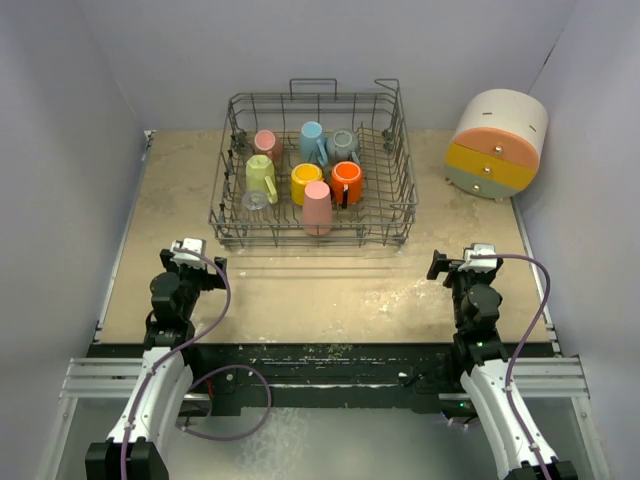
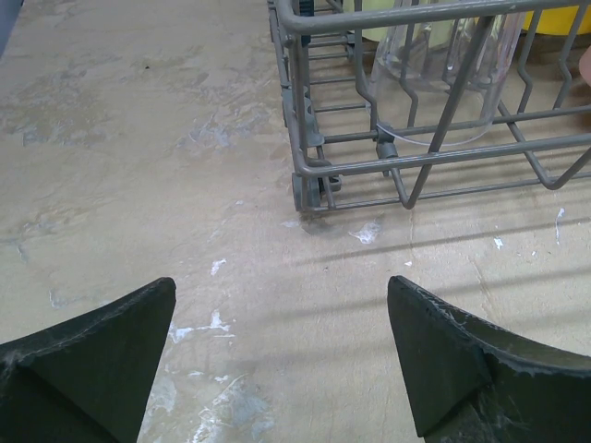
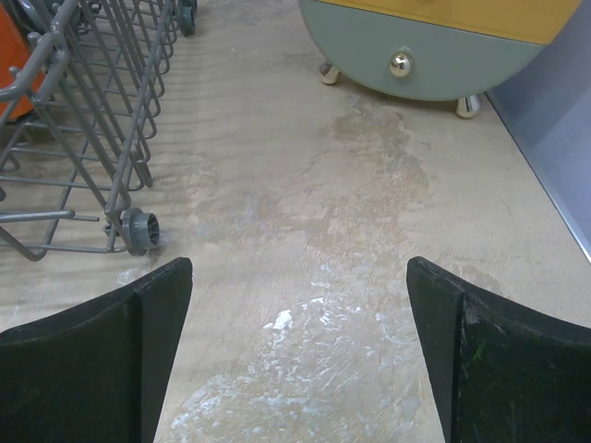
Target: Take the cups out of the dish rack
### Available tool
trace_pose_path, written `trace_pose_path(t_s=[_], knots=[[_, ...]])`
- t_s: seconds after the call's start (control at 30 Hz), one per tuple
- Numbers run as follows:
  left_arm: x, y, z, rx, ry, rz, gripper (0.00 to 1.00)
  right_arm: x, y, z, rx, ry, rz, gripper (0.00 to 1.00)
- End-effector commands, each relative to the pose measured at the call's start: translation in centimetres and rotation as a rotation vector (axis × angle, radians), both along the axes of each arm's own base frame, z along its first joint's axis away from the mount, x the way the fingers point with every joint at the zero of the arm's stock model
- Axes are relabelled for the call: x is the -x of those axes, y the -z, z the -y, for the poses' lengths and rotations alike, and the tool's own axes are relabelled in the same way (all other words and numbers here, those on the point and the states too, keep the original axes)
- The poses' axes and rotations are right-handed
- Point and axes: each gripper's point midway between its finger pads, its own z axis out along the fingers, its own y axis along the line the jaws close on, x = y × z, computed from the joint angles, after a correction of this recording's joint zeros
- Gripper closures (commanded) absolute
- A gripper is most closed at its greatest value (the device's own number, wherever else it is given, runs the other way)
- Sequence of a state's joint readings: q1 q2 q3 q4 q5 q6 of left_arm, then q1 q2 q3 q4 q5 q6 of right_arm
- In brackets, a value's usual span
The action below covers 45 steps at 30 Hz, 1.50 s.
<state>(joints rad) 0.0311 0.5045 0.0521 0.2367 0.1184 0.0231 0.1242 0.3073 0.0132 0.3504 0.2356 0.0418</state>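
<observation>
Top external view: the dish rack [image 1: 380, 232] sits at the far middle of the surface [image 1: 330, 290], and all the cups [image 1: 306, 182] are inside it. Its far row holds a pink cup [image 1: 265, 141], a light blue cup [image 1: 312, 135] and a grey cup [image 1: 343, 145]. In the middle row are a pale yellow-green mug [image 1: 261, 175], a yellow cup and an orange cup [image 1: 346, 181]. At the near side stands a salmon tumbler [image 1: 317, 206], with a clear glass [image 1: 255, 201] to its left.

The left pincer [image 1: 188, 250] hangs low at the near left, apart from the rack, jaws spread wide with nothing between them. The right pincer [image 1: 470, 258] is at the near right, also apart from the rack, likewise released and empty.

In the left wrist view, the rack's near corner and the clear glass lie ahead of the spread fingers [image 2: 102, 351]. In the right wrist view, a rack corner is far left and a round drawer box [image 3: 434, 46] far right.
</observation>
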Motion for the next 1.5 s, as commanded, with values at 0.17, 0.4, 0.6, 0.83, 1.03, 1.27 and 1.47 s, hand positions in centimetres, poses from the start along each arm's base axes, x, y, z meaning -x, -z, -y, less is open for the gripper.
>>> trace_pose_path(t_s=[0.17,0.4,0.6,0.83,1.03,1.27,1.47], knots=[[-0.3,-1.2,-0.3,-0.017,-0.006,0.041,0.01,-0.4,-2.4,-0.2,0.001,-0.012,0.073,0.00],[-0.3,-1.3,-0.3,-0.017,-0.005,0.044,0.01,-0.2,-3.0,1.2,0.001,0.072,0.089,0.00],[-2.3,-6.0,-0.3,-0.038,0.007,-0.049,0.01,0.6,-7.7,3.7,-0.071,0.236,0.112,0.00],[-3.4,-14.0,1.2,-0.077,0.138,-0.163,0.01,1.5,-17.5,5.0,-0.384,0.393,0.195,0.00],[-1.6,-21.0,3.1,-0.024,0.225,-0.096,0.01,2.0,-24.9,4.4,-0.611,0.374,0.310,0.00],[-2.0,-22.3,3.2,0.000,0.228,-0.211,0.01,-4.6,-28.2,-3.8,-0.398,-0.066,0.072,0.00],[-2.4,-20.9,3.1,-0.009,0.235,-0.287,0.01,-6.8,-28.4,-12.1,-0.272,-0.207,-0.020,0.00]])
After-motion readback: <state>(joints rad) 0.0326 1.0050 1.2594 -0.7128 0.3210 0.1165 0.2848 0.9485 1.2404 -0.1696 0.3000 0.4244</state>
